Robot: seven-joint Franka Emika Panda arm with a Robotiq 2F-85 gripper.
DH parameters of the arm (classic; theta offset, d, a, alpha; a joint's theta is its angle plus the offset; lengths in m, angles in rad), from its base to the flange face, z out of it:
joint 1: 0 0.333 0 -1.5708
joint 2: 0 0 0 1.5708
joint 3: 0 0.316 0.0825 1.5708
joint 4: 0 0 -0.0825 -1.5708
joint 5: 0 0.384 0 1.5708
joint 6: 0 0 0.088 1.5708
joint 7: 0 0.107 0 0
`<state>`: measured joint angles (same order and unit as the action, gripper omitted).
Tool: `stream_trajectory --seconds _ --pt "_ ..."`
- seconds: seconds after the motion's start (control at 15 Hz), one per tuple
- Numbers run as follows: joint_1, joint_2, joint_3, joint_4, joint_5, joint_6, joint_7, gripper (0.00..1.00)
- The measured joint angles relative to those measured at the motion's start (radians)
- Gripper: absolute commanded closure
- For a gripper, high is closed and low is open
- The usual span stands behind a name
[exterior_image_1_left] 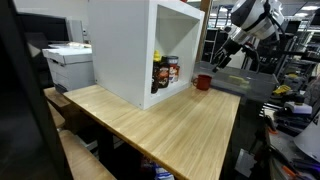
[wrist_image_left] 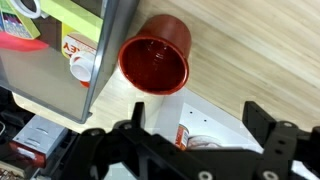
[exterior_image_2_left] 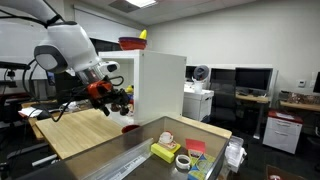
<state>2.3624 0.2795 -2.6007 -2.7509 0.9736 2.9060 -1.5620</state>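
Wrist view shows a glossy red cup [wrist_image_left: 155,62], empty, standing upright with mouth facing up, long axis vertical, below the gripper [wrist_image_left: 190,150], jaws spread wide and empty.

A white open-fronted cabinet [exterior_image_1_left: 120,50] holding packages [exterior_image_1_left: 166,72] stands on the wooden table [exterior_image_1_left: 170,128].

Glossy red plastic cup [wrist_image_left: 155,62], matt pale wood table [wrist_image_left: 260,50]

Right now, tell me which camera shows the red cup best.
The wrist view: the red cup sits close, mouth toward the camera. Both exterior views show only a small red shape by the white cabinet.
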Motion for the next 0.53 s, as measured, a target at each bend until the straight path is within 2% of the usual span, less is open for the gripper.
stream_trajectory --seconds 0.53 --pt "-0.003 0.003 0.001 0.001 -0.006 -0.012 0.008 0.00"
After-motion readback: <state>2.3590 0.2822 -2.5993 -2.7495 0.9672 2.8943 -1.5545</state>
